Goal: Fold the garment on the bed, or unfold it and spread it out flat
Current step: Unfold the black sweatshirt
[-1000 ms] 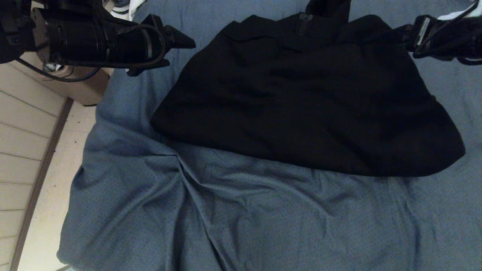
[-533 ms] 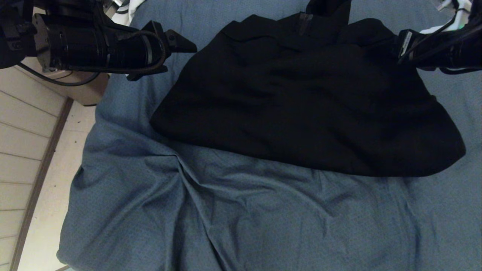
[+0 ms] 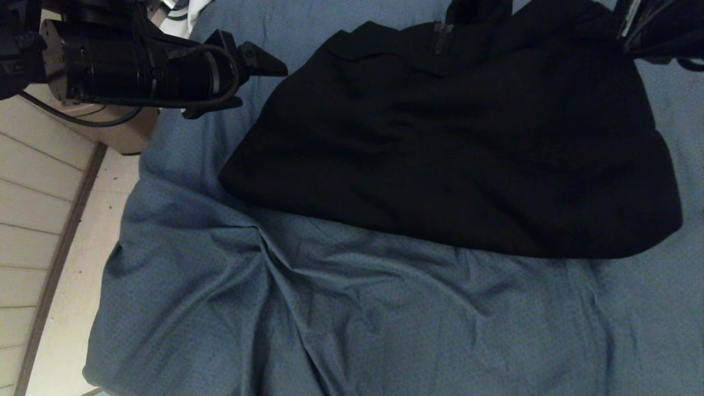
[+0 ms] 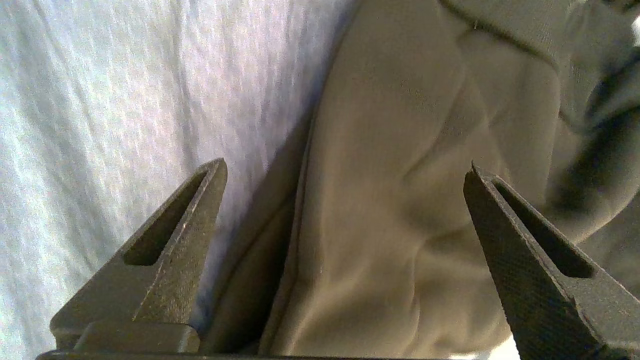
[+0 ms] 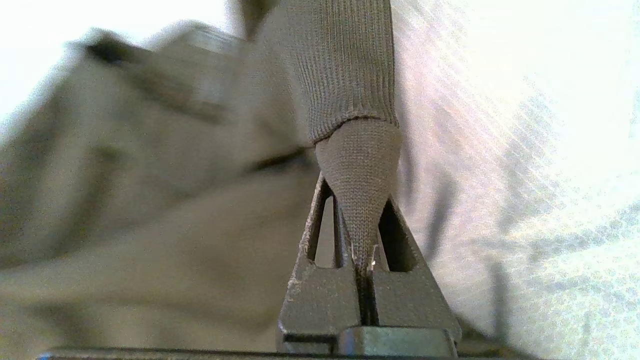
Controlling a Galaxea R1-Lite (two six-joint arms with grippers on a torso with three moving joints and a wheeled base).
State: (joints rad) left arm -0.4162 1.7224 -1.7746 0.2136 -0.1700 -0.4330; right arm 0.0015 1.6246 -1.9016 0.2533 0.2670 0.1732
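- Two arms in play: left gripper (image 3: 264, 58) hangs over the bed (image 3: 352, 308) just beside the hoodie's (image 3: 451, 148) left edge; right gripper (image 5: 361, 255) sits at the hoodie's far right corner, at the top edge of the head view.
- Left jaws: wide apart, nothing between them. Wrist view shows hoodie cloth below, w/ the sheet alongside.
- Right jaws: clamped on a ribbed knit edge (image 5: 357, 165) of the hoodie, prob. a cuff or hem; fabric pinched tight between the tips.
- Hoodie: on the far half of the bed, a dark, broad, roughly trapezoid shape, near edge fairly straight, left side angled. Zipper tab (image 3: 441, 30) visible near its far edge. Sleeves not seen laid out; can't tell how they're tucked.
- Sheet wrinkled on the near side, esp. near-left.
- Progress, as I judge it: mid-task. Body looks partly folded or bunched, not yet a neat stack, nor spread flat.
- Left to do: bring the right corner across or out, get the left side gripped, smooth it out.
- Floor (image 3: 49, 220) shows at left, past the bed's edge.
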